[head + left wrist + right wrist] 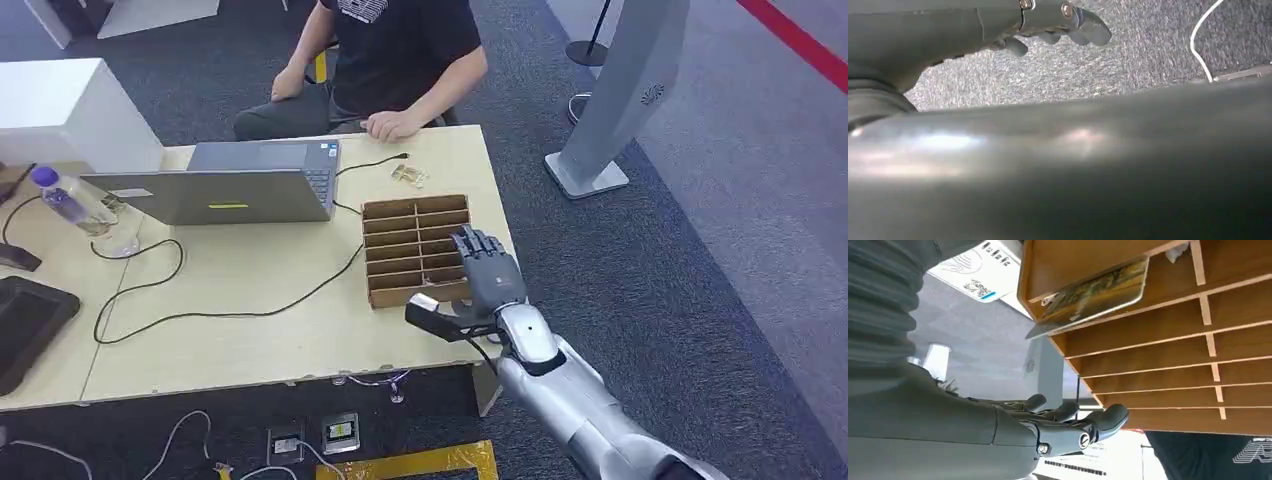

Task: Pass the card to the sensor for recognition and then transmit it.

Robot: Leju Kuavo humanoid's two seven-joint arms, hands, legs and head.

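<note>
The right hand hovered over the near right corner of the wooden rack on the worktop, fingers slightly apart and holding nothing. The card stood tilted in a slot beside the palm, its long axis along the slot. The left hand hung low over carpet, fingers nearly straight, far from the card.

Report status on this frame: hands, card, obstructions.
Right hand open, over the wooden divider tray. Left hand empty, fingers nearly straight, hanging over carpet. Card still slotted in tray, ungripped. Nothing blocking.
</note>
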